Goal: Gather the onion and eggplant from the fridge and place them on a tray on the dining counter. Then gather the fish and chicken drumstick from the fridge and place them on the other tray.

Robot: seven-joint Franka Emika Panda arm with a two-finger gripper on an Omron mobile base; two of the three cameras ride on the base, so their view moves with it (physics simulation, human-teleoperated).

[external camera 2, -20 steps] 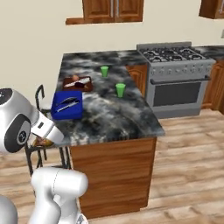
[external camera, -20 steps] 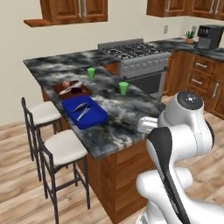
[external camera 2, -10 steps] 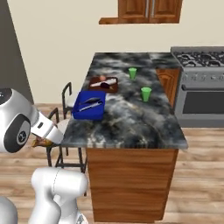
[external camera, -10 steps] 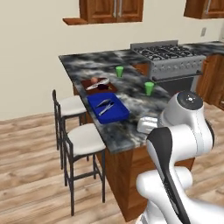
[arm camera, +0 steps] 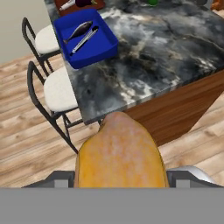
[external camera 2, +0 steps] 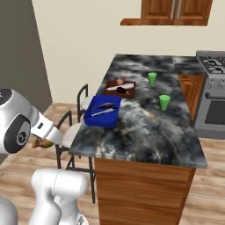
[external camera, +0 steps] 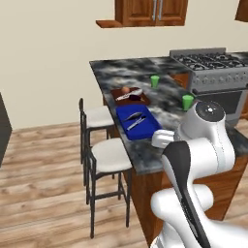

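While the gripper (arm camera: 120,181) is clamped, jaws wide, on the golden-brown chicken drumstick (arm camera: 119,153), the blue rectangular plastic tray (arm camera: 85,38) lies ahead and up-left of it in the hand view, on the near corner of the dark marbled dining counter (arm camera: 166,52). Its long axis runs away from the hand, with the slim grey fish (arm camera: 78,29) already lying crosswise inside. Beyond it sits the brown wooden tray (external camera 2: 119,90) holding the onion (external camera 2: 120,82) and the eggplant (external camera 2: 122,89). Reaching forward and leftward over the counter's near edge looks necessary.
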